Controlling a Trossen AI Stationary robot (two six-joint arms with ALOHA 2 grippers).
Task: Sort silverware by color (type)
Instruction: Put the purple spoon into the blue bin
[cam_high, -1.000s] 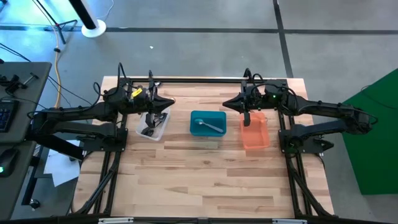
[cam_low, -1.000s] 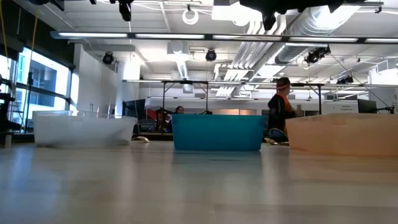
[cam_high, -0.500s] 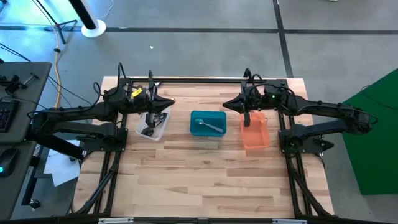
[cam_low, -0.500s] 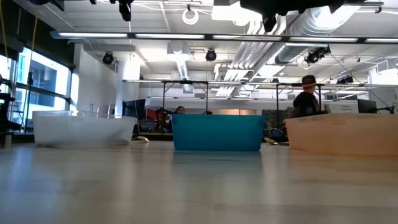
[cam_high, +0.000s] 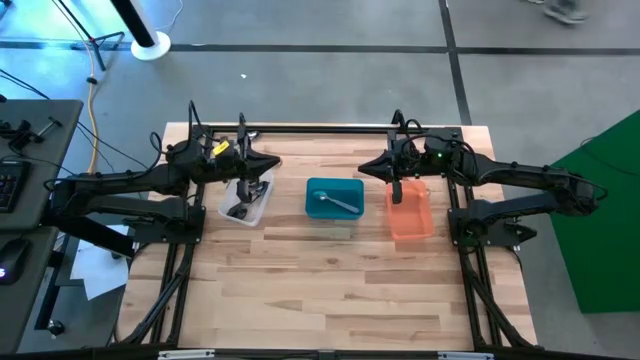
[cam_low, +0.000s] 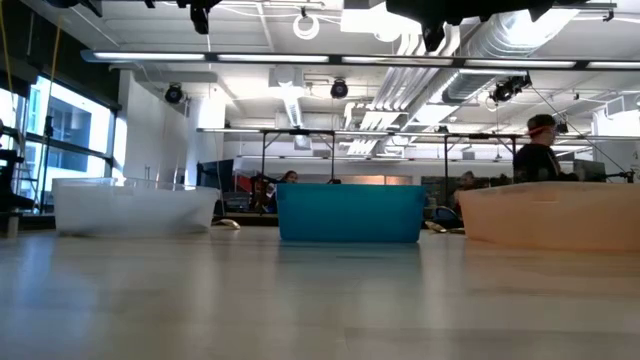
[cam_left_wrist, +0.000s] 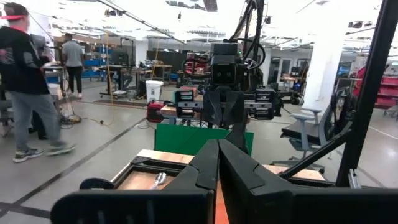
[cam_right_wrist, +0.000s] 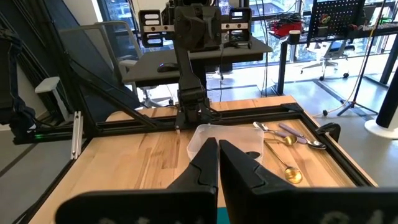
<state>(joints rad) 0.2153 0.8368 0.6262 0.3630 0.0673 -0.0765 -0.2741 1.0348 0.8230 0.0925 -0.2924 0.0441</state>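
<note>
My left gripper (cam_high: 276, 164) hangs shut and bare above the clear bin (cam_high: 245, 201), pointing toward the table's right. Dark silverware (cam_high: 240, 207) lies in that bin. My right gripper (cam_high: 361, 168), also shut and bare, points left, high between the teal bin (cam_high: 334, 207) and the orange bin (cam_high: 410, 214). A silver spoon (cam_high: 336, 203) lies flat in the teal bin. In the right wrist view, gold spoons (cam_right_wrist: 290, 172) and silver pieces (cam_right_wrist: 309, 142) lie on the wood to the right of the clear bin (cam_right_wrist: 224, 139).
The three bins stand in a row across the far half of the table. A black frame rail (cam_high: 320, 129) runs along the far edge. The near half is bare wood (cam_high: 320, 290). A person (cam_low: 538, 158) is in the room behind the table.
Both arms have kept still. In the low view, a person in the room beyond the table has walked toward the right.
</note>
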